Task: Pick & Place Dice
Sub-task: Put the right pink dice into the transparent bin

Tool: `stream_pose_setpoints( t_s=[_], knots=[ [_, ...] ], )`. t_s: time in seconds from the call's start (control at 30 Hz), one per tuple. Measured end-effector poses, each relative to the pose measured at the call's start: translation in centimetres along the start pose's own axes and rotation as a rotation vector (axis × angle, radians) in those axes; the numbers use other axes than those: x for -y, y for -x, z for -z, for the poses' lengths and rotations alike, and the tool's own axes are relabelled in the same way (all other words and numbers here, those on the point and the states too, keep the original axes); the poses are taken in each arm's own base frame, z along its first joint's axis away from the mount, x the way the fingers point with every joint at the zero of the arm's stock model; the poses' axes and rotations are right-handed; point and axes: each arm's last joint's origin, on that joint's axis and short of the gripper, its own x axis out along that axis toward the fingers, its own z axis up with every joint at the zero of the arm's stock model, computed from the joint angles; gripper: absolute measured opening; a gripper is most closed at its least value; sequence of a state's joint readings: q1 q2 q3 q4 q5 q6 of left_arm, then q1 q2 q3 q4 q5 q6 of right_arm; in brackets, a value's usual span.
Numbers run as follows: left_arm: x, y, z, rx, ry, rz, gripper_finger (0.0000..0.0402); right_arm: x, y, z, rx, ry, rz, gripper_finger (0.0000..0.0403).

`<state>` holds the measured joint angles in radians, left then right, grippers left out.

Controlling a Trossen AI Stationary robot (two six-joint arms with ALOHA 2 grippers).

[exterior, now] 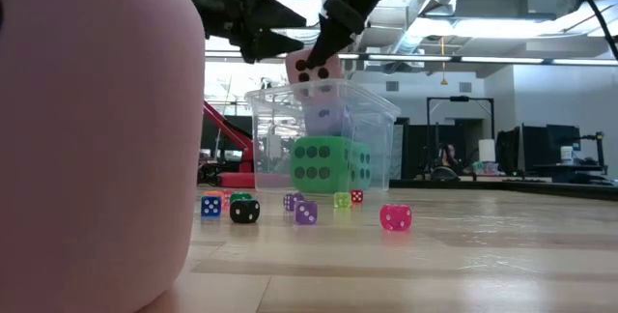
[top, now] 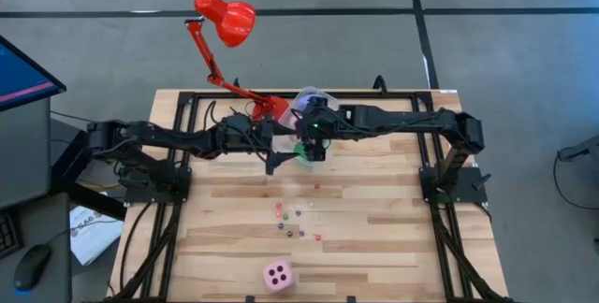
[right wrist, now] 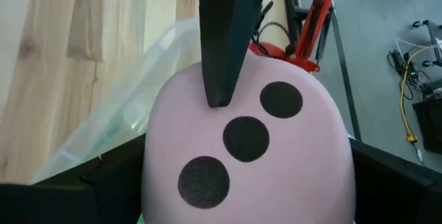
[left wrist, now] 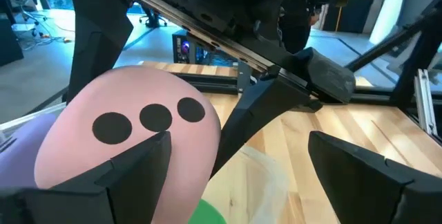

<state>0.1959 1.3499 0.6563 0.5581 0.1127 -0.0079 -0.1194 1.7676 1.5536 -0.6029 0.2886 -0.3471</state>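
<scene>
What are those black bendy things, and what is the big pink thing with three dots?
They are two robot arms at a wooden table. One picture looks down from above, one looks across the tabletop, and two come from cameras on the arms' wrists. The pink thing is a soft pink die, pinched by the right gripper above a clear tub holding a green die. The left gripper is open beside it. Tiny dice and another pink die lie on the table.

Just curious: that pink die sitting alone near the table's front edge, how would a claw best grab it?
Probably from straight above, squeezing two opposite flat sides of the pink die. It lies flat, pips up, with bare table all around, so nothing blocks the fingers. It looks soft, so a gentle squeeze should hold.
</scene>
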Motion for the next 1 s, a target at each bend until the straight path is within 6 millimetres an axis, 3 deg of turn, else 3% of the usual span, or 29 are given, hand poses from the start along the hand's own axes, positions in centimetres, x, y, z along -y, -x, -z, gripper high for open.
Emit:
stream_pose_setpoints(
  t_s=[1.0],
  knots=[
    [0.0, 0.3, -0.8, 0.054, -0.043, -0.008, 0.0333, -1.3, -0.2, -0.3, -0.008, 0.123, 0.030, 0.0393]
  ],
)
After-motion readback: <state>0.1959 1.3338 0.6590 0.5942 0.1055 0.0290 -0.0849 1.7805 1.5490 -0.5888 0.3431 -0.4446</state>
